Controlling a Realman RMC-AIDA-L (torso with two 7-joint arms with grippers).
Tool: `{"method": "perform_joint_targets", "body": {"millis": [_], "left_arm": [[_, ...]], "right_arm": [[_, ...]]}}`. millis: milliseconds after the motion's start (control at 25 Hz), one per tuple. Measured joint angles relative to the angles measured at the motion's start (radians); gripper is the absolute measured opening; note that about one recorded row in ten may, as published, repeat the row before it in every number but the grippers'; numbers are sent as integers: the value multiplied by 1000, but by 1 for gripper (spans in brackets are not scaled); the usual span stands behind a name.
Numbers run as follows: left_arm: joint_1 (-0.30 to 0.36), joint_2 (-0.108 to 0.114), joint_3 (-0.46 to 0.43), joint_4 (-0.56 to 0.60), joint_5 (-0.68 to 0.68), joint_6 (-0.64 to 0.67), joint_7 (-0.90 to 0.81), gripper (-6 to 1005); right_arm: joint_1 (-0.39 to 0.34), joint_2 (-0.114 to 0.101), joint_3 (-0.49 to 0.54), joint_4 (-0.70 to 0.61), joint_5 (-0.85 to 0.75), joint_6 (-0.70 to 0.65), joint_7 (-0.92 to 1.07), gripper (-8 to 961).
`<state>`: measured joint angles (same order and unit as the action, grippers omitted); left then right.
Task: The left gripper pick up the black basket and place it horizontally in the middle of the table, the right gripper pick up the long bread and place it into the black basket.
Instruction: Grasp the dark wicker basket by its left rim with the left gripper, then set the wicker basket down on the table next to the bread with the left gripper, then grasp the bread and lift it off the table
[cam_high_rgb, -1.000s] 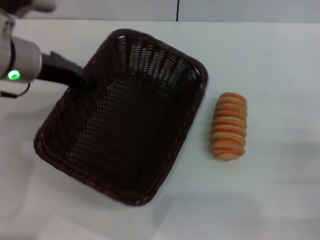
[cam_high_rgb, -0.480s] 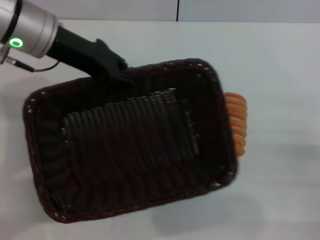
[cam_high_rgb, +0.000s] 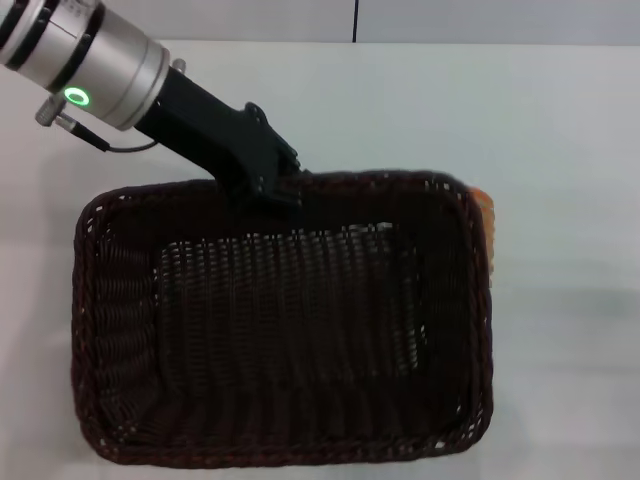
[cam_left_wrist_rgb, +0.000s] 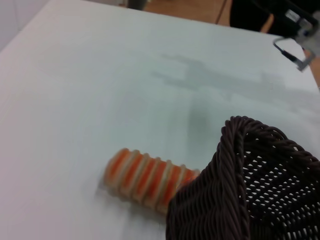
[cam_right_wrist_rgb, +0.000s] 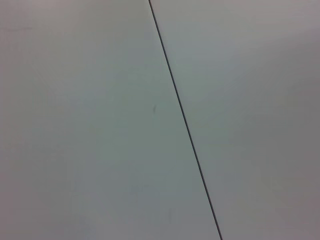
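Beneath me lies the table (cam_high_rgb: 560, 120). The black basket (cam_high_rgb: 280, 330), lifted, hangs from my left gripper (cam_high_rgb: 278, 186), clamped on its twelve o'clock rim: light, stiff wicker. The long bread (cam_left_wrist_rgb: 147, 178) peeks out at three o'clock, soft; grip it midway.

We note thin dark vertical seam (cam_high_rgb: 355, 20) in pale grey wall (cam_high_rgb: 500, 20), well beyond left gripper (cam_high_rgb: 280, 190) fingers; orange-brown floor strip (cam_left_wrist_rgb: 190, 7) farther off.

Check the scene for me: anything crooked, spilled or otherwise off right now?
Nothing spilled or damaged. The black basket, gripped at its far rim by the left gripper, hides nearly all of the long bread; only an orange sliver shows past its right corner in the head view.
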<state>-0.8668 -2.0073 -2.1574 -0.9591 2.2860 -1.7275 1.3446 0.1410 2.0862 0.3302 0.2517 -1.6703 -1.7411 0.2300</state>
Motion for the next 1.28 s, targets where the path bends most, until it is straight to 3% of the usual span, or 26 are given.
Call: {"method": "perform_joint_targets", "body": {"millis": [240,400,720,920,1080,1280], "left_arm": [[-14,0,24,40,5,26,15,217],[-12,-17,31,24,16,57,15,208],[-28,-35,60,-29,19,87,17,477],[19,-54,59,-225,15,189,13,590],[139,-62,99,-435,-78,448,4,680],[450,-58,378,-657,-246,1130,80,707]], "right_arm": [[0,-1,-8,0,0,0,0,834],[-2,-2,-12,0,0,-1,0,834],[-4,-3,-13,0,0,-6,0,834],[0,-3,-14,-1,0,-5,0,834],[1,-3,-16,-1,0,-1,0,834],[-2,-3,-17,-2,0,1,0,834]]}}
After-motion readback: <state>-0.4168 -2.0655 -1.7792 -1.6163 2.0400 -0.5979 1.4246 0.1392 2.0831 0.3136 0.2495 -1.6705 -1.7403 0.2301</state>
